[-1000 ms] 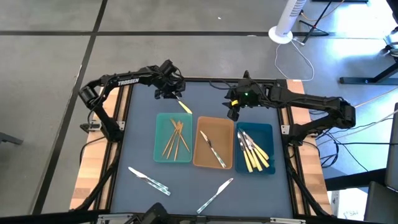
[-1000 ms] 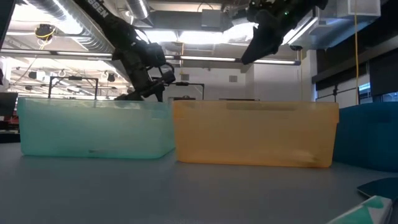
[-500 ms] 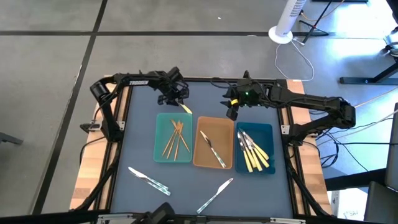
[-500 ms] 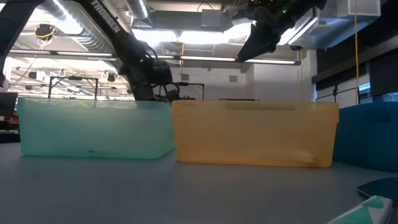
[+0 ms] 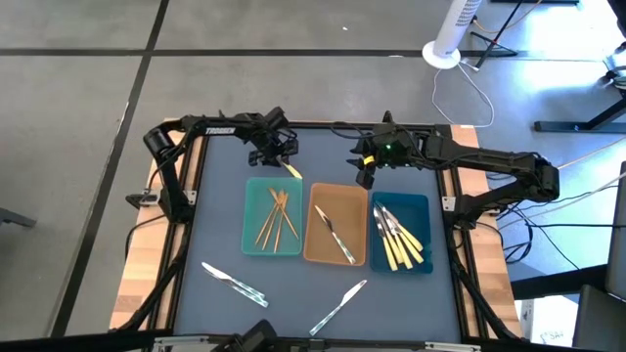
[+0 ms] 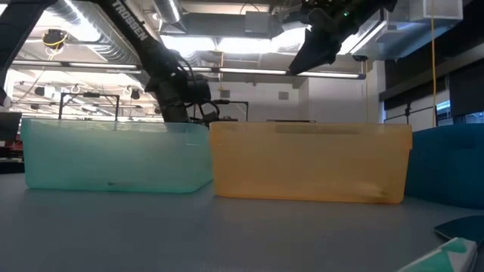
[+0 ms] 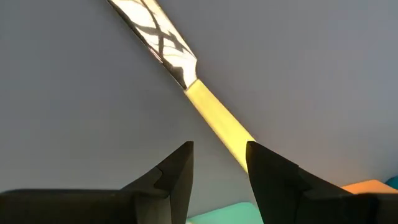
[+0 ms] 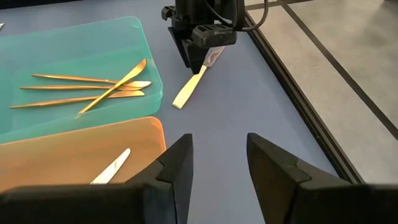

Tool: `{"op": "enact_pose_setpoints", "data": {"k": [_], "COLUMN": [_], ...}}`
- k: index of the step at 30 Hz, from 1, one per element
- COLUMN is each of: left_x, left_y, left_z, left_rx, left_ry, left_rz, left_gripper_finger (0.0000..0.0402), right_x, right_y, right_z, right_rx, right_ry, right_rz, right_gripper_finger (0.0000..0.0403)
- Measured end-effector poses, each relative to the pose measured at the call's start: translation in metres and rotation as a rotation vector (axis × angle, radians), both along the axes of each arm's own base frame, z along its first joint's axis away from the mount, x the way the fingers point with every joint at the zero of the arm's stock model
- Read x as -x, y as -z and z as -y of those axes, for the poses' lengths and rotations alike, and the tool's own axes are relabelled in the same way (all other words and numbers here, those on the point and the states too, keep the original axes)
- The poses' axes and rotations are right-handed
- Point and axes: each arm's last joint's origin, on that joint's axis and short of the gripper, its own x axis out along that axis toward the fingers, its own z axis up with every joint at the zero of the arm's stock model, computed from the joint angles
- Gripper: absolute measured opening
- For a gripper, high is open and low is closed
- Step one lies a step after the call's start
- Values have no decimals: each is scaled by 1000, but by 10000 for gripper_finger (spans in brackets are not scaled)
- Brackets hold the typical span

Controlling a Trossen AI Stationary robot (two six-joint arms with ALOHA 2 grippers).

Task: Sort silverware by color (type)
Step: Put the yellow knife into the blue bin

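A yellow-handled knife lies flat on the blue mat just beyond the teal tray. My left gripper is open and low over the knife. Its fingers stand on either side of the yellow handle, near where the silver blade begins. No touch shows. My right gripper hovers open and empty, high over the far end of the tan tray. The teal tray holds gold pieces, the tan tray a silver knife, and the dark-blue tray yellow-handled ones.
Three silver utensils lie loose on the mat near the table's front edge. The three trays stand side by side mid-table. The table's raised frame runs close behind the left gripper. Bare mat lies around the loose pieces.
My left gripper has come down and a little toward the near edge, onto the yellow-handled knife, with its fingers still open. In the low view it has sunk behind the teal tray. The knife has kept its place.
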Motion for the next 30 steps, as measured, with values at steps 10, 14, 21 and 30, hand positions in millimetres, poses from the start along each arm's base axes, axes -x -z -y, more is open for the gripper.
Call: {"op": "enact_pose_setpoints", "data": {"k": [10, 14, 21, 30], "left_x": [-3, -3, -5, -11], "left_y": [0, 0, 0, 14], "left_z": [2, 2, 4, 6], "left_rx": [-16, -16, -19, 13], "left_ry": [-47, -55, -70, -71], "left_rz": [-17, -18, -28, -38], "left_gripper_finger": [141, 141, 141, 141], "right_x": [0, 0, 0, 0], "right_y": [0, 0, 0, 0], "right_z": [0, 0, 0, 0], "right_rx": [3, 3, 3, 3], "right_ry": [-2, -2, -2, -2], "right_rz": [-2, -2, -2, -2], "right_gripper_finger": [138, 138, 138, 138]}}
